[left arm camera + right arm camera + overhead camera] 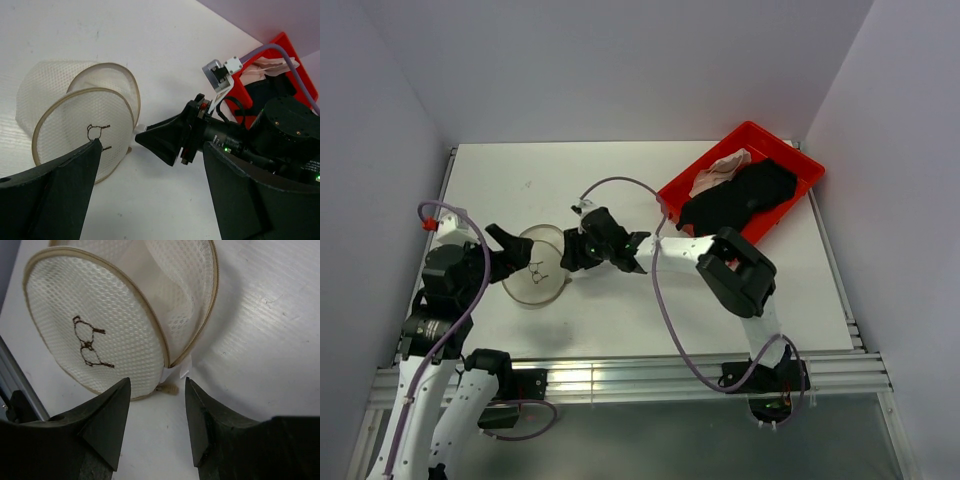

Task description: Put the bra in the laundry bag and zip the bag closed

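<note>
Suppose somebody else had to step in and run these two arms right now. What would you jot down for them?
Left gripper: open, empty, beside the laundry bag.
Right gripper: half open and closing, empty, fingertips close to the bag's zip pull.
Bag: on its side on the table, lid ajar, no garment visible inside.
Clothes: a black garment and a pale pink garment lie in the red tray; which is the bra I cannot tell.
Done: nothing loaded. Left: bra into bag, zip it closed.

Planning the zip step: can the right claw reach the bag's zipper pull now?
Probably yes: the right claw is still half open, and the zipper pull lies just ahead of it with nothing between.
</note>
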Controlling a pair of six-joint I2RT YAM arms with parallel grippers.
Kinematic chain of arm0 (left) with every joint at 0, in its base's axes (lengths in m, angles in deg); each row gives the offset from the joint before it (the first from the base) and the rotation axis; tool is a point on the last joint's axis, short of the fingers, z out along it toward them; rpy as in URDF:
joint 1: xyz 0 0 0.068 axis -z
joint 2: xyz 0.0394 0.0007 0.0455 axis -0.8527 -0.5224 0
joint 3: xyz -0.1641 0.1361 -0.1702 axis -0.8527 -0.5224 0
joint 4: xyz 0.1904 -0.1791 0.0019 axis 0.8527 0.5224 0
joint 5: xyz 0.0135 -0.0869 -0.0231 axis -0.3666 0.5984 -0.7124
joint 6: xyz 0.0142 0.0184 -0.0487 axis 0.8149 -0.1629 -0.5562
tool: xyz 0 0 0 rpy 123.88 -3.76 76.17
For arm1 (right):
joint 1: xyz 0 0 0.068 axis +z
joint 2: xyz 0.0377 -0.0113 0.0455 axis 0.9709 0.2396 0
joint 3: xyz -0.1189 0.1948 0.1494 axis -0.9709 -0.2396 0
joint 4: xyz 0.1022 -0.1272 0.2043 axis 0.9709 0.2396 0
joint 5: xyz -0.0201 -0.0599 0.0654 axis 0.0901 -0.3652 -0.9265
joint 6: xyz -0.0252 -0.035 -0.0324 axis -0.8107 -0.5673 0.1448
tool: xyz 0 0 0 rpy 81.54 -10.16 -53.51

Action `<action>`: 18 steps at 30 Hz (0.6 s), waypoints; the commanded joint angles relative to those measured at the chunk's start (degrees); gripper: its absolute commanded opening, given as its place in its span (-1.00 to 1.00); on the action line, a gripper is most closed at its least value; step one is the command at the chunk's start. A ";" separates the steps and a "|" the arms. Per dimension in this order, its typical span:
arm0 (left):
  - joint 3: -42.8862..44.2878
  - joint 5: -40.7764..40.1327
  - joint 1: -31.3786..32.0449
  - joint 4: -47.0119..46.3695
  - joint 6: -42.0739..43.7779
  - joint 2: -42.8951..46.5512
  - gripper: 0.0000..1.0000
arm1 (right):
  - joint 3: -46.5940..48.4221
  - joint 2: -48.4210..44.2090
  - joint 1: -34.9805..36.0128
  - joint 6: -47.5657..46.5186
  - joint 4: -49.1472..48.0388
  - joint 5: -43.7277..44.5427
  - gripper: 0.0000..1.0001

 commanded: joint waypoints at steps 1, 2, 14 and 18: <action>-1.31 1.42 -0.27 -4.35 -0.97 -1.50 0.79 | 5.93 2.54 0.54 0.26 0.96 0.30 0.07; -1.49 1.68 -0.27 -4.79 -0.88 -1.77 0.78 | 6.73 3.86 0.54 0.26 1.22 0.56 0.04; -1.23 1.07 -0.27 -9.19 4.30 -3.09 0.74 | 19.12 11.61 -1.57 -2.64 6.06 4.78 -0.92; -1.40 1.07 -0.27 -9.72 4.74 -3.44 0.74 | 23.07 11.34 -3.50 -6.14 7.02 5.48 -0.88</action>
